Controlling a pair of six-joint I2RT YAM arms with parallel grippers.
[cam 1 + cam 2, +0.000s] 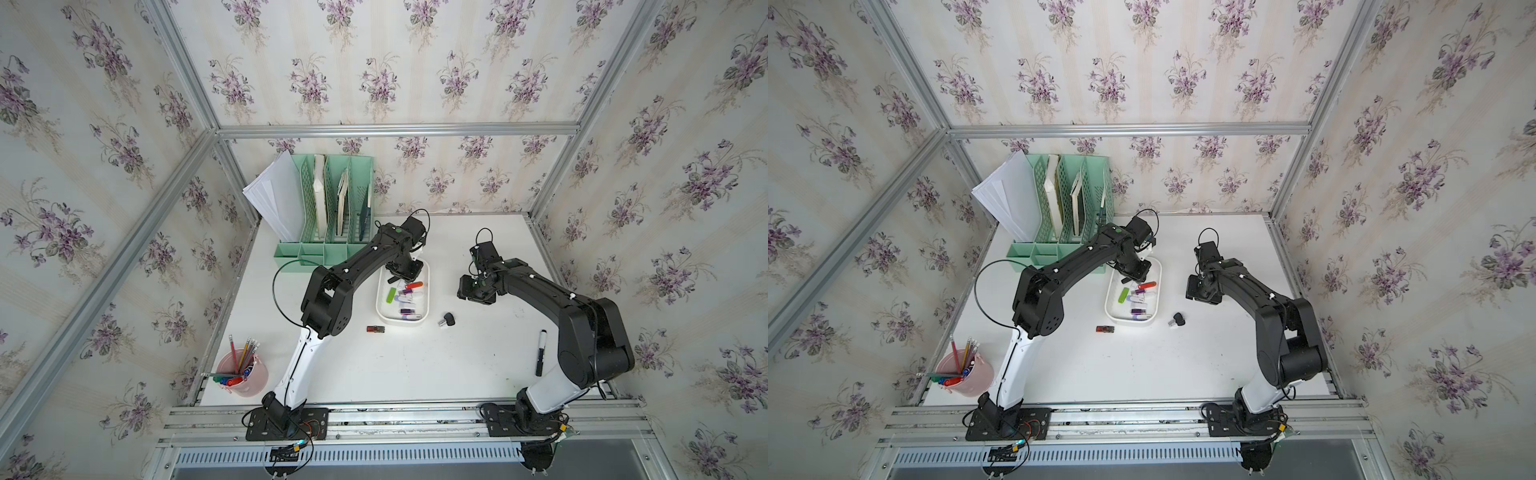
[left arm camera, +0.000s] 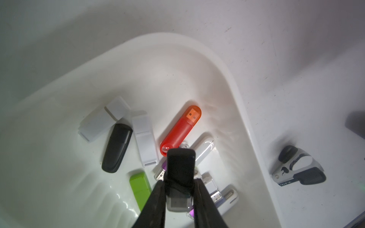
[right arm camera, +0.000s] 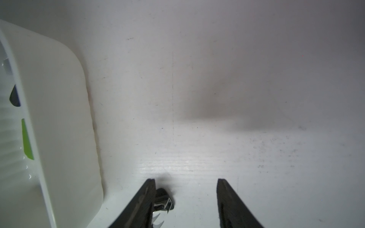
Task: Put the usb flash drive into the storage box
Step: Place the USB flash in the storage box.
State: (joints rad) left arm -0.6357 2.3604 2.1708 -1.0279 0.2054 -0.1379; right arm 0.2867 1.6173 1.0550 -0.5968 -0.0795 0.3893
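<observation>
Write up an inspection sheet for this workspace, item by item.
Surface: white table, lightly scuffed.
Job's things: storage box holds several flash drives; dark flash drive held above it; reddish drive and black-and-silver swivel drive lie on the table outside it.
Clutter: mint file organizer with papers, pink pen cup, black marker.
Grippers: left gripper shut on the dark flash drive; right gripper open, empty, above the table beside the box.
Cables: black cable loops loose beside the left arm.
Surroundings: floral wallpaper, aluminium frame.
</observation>
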